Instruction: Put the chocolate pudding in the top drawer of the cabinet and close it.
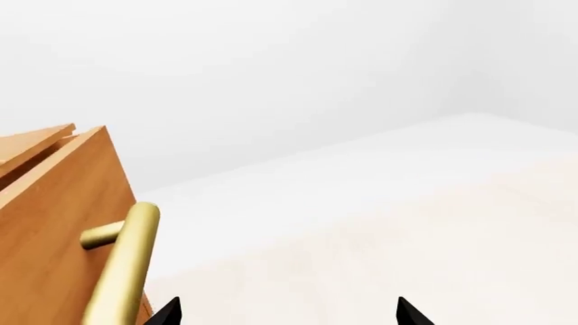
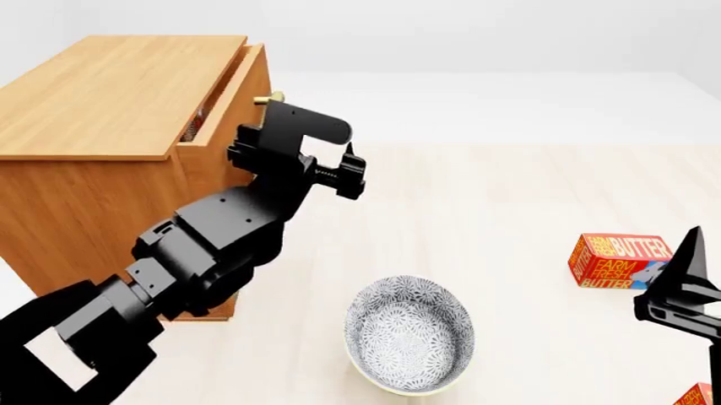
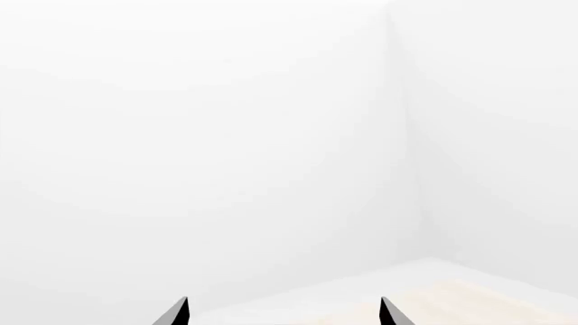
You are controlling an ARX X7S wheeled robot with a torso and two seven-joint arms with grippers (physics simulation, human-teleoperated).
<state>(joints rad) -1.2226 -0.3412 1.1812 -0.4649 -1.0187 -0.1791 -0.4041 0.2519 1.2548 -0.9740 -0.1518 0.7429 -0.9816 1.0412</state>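
Observation:
The cabinet (image 2: 107,101) stands at the left of the head view. Its top drawer (image 2: 250,93) is pulled out a little. In the gap behind the drawer front shows a sliver of a dark red-brown box (image 2: 196,123), which looks like the chocolate pudding; most of it is hidden. My left arm (image 2: 295,148) reaches up to the drawer front. My left gripper (image 1: 287,315) is open and empty, beside the brass handle (image 1: 126,261) and not around it. My right gripper (image 3: 283,313) is open and empty, low at the right in the head view (image 2: 680,291), facing a white wall.
A patterned bowl (image 2: 408,333) sits on the floor in front of me. A red-orange butter box (image 2: 617,260) lies at the right, just beyond my right gripper. A corner of another butter box (image 2: 698,395) shows at the bottom right. My left arm hides the lower drawer.

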